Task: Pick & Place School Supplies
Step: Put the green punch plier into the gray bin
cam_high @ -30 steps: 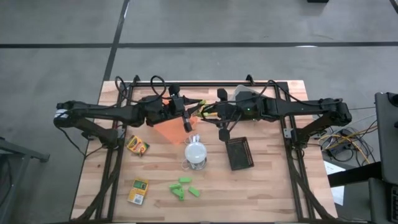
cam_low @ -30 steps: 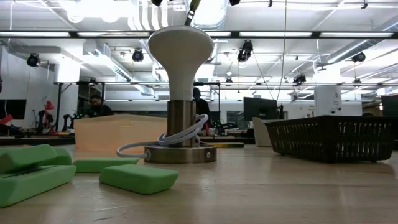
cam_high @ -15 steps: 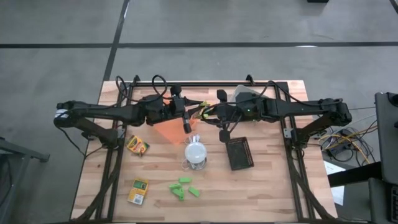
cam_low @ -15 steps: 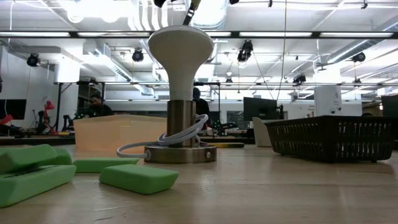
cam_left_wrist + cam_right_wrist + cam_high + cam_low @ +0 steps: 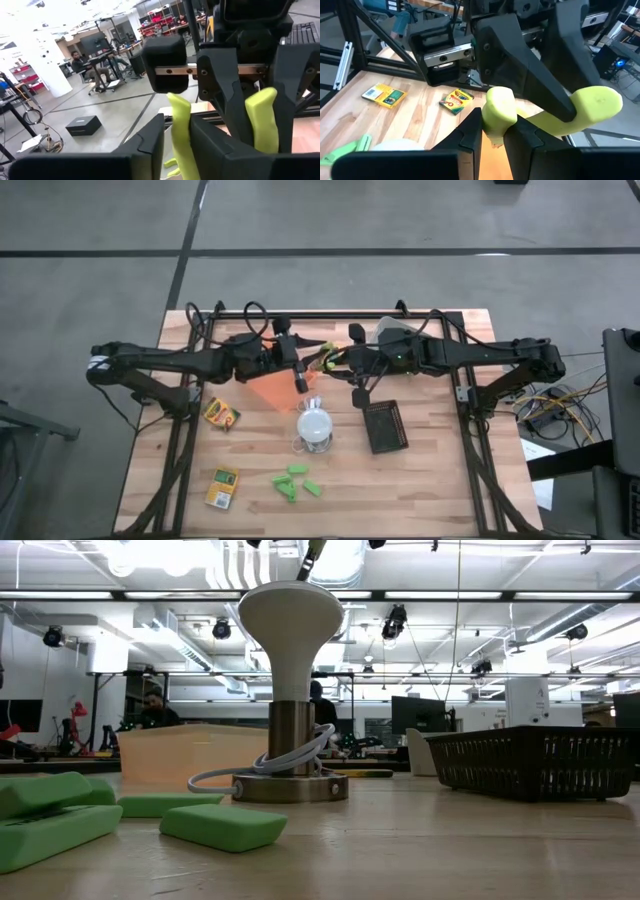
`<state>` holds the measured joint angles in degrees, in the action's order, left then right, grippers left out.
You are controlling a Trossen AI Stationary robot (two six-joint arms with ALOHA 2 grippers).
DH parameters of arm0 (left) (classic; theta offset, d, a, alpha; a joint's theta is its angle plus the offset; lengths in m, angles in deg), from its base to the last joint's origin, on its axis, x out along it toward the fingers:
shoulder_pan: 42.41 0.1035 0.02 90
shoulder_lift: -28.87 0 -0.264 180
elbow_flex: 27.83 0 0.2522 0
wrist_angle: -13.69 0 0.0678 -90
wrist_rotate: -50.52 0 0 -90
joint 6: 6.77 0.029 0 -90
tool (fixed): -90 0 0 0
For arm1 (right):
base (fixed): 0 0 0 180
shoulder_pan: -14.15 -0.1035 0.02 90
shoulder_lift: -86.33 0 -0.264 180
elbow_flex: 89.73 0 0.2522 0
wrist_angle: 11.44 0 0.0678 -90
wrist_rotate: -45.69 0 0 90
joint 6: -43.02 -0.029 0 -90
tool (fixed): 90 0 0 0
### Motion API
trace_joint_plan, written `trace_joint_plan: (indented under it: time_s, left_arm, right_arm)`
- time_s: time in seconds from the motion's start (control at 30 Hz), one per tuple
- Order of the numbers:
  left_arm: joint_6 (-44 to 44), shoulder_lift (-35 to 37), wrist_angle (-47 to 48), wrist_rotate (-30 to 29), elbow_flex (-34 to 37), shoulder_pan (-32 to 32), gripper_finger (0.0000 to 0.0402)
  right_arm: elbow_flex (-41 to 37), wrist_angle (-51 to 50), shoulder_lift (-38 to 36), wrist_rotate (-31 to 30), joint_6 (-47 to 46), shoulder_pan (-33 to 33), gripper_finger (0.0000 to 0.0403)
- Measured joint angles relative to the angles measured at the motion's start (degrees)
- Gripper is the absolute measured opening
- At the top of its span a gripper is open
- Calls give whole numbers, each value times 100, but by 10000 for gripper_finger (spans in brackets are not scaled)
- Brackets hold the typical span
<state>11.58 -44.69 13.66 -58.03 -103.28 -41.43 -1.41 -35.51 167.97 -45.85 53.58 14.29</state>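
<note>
1. The left gripper (image 5: 303, 367) and the right gripper (image 5: 330, 361) are meeting nose to nose above the far middle of the bench (image 5: 440, 490), over the orange tray (image 5: 275, 388).
2. The right gripper is clamping the yellow-green-handled tool (image 5: 320, 360); the left is letting go of it. In the left wrist view the left fingers (image 5: 150, 145) are opening around one handle loop (image 5: 180, 132); in the right wrist view the right fingers (image 5: 470, 132) are pinching the other loop (image 5: 499, 112).
3. The tool's working end is lying behind the interlocked fingers, so its type is not readable. From above it is showing only as a thin yellow sliver.
4. The low view is cutting off both grippers at the upper edge; only dark tips are appearing there.
5. The white domed object (image 5: 316, 425) is standing mid-bench, just in front of the orange tray and partly covering that tray's near corner.
6. One printed box (image 5: 221, 414) is lying near the left side; a second box (image 5: 222, 486) is lying at the near left.
7. The green chunks (image 5: 296, 482) are clustering at the near edge, right of the second box. Their exact count is hard to make out from above.
8. The black tray (image 5: 384, 426) is sitting right of the dome; its contents are not discernible.
</note>
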Motion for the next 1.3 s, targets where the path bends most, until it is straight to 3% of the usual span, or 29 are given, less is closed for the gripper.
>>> trace_joint_plan:
  time_s: [0.33,0.7,0.87,1.03,1.17,1.3]
  left_arm:
    - [-20,0,-12,-171,-7,0,163]
    - [184,88,38,-243,-7,0,170]
    - [411,395,3,-1010,-7,0,170]
    - [78,685,361,-1809,-9,-2,169]
    - [-358,877,972,-1916,-9,-2,169]
    - [-962,901,1685,-1912,-7,-2,169]
  right_arm:
    - [0,-35,4,1,21,0,59]
    - [0,-54,4,-54,-48,0,59]
    - [-2,-449,0,-639,-326,0,59]
    - [-2,-927,-2,-1345,-509,0,59]
    - [-2,-1331,-11,-2031,-736,40,59]
    - [39,-1862,-23,-2140,-1098,250,59]
